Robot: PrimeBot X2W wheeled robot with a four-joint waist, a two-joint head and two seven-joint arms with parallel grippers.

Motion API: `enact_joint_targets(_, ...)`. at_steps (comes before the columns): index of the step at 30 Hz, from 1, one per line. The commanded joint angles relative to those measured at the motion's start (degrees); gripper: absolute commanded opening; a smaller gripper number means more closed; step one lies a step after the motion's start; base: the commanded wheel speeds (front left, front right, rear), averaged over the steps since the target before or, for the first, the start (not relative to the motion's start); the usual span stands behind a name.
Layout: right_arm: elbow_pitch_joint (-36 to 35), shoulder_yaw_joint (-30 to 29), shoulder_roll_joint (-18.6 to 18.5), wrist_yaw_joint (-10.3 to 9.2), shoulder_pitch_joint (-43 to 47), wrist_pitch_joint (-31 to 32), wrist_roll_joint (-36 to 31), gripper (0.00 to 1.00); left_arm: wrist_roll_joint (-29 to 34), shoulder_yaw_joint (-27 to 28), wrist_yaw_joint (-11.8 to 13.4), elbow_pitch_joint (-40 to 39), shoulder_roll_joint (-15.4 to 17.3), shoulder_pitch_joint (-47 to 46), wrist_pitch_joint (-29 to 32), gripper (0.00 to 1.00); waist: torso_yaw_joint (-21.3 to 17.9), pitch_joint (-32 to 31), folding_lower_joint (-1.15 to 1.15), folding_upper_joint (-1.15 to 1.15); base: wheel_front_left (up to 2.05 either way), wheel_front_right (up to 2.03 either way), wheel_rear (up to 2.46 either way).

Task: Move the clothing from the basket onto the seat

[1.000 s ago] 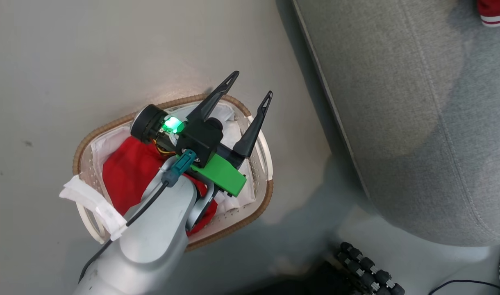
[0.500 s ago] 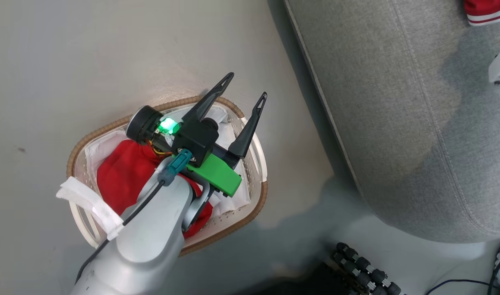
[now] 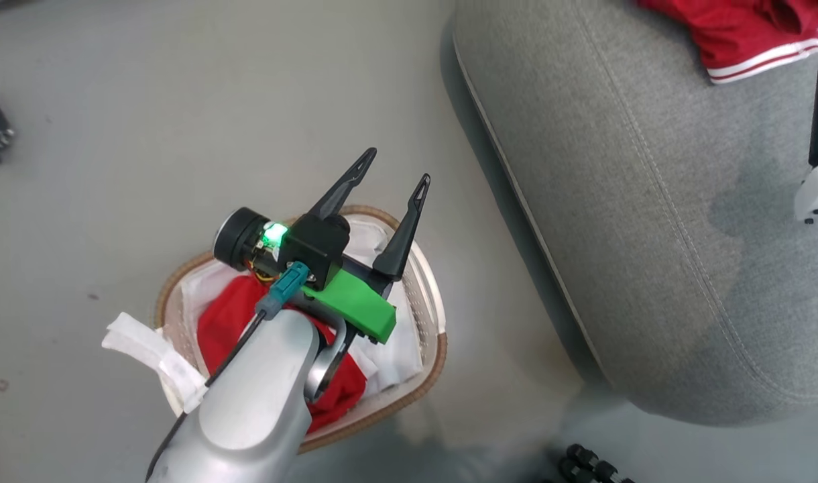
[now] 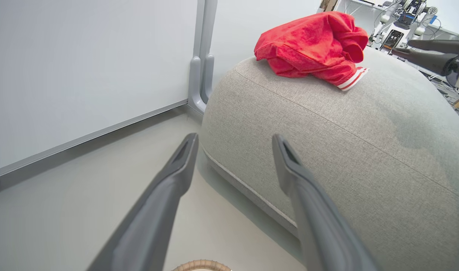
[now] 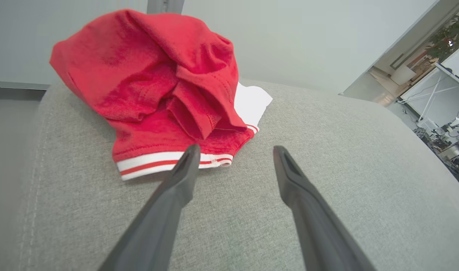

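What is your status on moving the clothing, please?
Left pincer open above the basket, empty. Right pincer open over the seat, red garment lying just ahead. Second red garment in basket. Nothing seen in the way.

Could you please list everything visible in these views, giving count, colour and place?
seat: one, grey, right of the basket.
basket: one, cream with brown rim, on the floor.
white liner: one, inside the basket.
garment in the basket: at least one, red, on the liner.
garment on the seat: one, red with white-striped hem.
white cloth: one, partly under that garment.
left gripper: dark fingers, open, above the basket.
right gripper: dark fingers, open, over the seat.
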Motion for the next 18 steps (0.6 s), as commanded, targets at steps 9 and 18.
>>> enact_joint_targets(9, -2.86, 3.77, -1.52, -0.08, 3.52, -0.13, 0.24, 1.0, -4.06, 4.97, -0.01, 1.12, -1.84, 6.12, 0.03, 1.0, 10.34, -15.46, 0.0, 0.0, 0.0, 0.0, 0.0)
enact_joint_targets(18, -5.38, 9.01, 4.16, -0.08, 6.08, -0.12, 3.23, 1.0, -7.91, 9.02, 2.13, 0.22, -1.93, 11.01, 0.03, 1.0, 14.22, -21.69, 0.0, 0.0, 0.0, 0.0, 0.0)
